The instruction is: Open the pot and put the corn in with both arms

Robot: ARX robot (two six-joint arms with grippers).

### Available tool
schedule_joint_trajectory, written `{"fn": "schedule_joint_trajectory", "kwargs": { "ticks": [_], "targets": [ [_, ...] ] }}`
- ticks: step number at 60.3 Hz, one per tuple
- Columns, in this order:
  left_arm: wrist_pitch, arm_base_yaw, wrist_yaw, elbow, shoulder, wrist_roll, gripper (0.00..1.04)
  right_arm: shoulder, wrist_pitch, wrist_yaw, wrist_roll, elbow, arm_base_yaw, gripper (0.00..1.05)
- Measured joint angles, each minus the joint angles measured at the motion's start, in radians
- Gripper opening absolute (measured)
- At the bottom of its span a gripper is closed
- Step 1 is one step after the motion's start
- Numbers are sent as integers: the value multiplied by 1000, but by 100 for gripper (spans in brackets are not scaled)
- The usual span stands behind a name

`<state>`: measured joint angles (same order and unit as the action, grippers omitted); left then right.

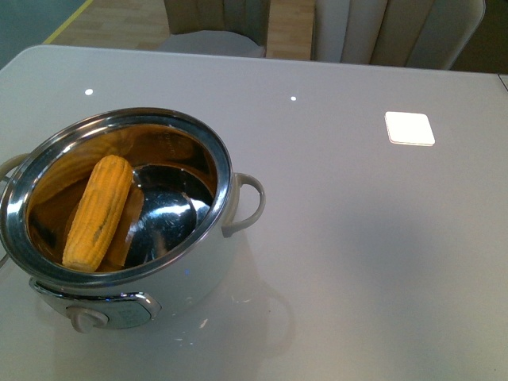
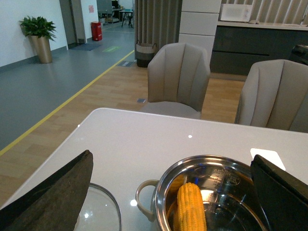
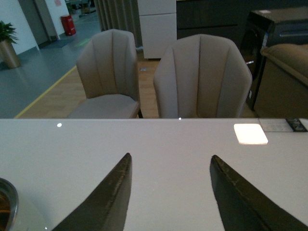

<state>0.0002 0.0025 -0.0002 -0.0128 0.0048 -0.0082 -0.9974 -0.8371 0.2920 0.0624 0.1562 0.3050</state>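
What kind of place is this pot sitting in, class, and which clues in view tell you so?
Probably an office or showroom dining area: a white table with padded chairs, dark cabinets, a potted plant and a yellow floor line.

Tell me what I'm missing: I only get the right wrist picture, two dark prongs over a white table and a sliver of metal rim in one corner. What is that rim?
Observer: It belongs to a big white pot, which stands open.
Operator: Anything inside?
Observer: One yellow corn cob, leaning against the shiny inner wall.
Operator: Where is its lid?
Observer: The left wrist view shows a round glass disc, likely the lid, lying on the table beside a pot handle.
Operator: And the other arm?
Observer: The left gripper hangs open near the pot, holding nothing.
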Motion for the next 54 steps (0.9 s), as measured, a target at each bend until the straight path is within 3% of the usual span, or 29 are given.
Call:
{"fn": "schedule_joint_trajectory", "kwargs": {
  "ticks": [7, 12, 20, 32, 37, 54],
  "targets": [
    [0, 0, 0, 0, 0, 0, 98, 116, 73, -71, -39, -61, -74, 15],
    [0, 0, 0, 0, 0, 0, 98, 178, 111, -101, -47, -79, -104, 2],
    [0, 0, 0, 0, 0, 0, 98, 226, 95, -138, -55, -124, -145, 2],
    [0, 0, 0, 0, 0, 0, 98, 360, 216, -188, -56, -139, -195, 2],
    [0, 0, 0, 0, 0, 0, 98, 426, 279, -280, -57, -139, -269, 2],
    [0, 0, 0, 0, 0, 0, 98, 606, 448, -290, -57, -140, -301, 2]
  ]
}}
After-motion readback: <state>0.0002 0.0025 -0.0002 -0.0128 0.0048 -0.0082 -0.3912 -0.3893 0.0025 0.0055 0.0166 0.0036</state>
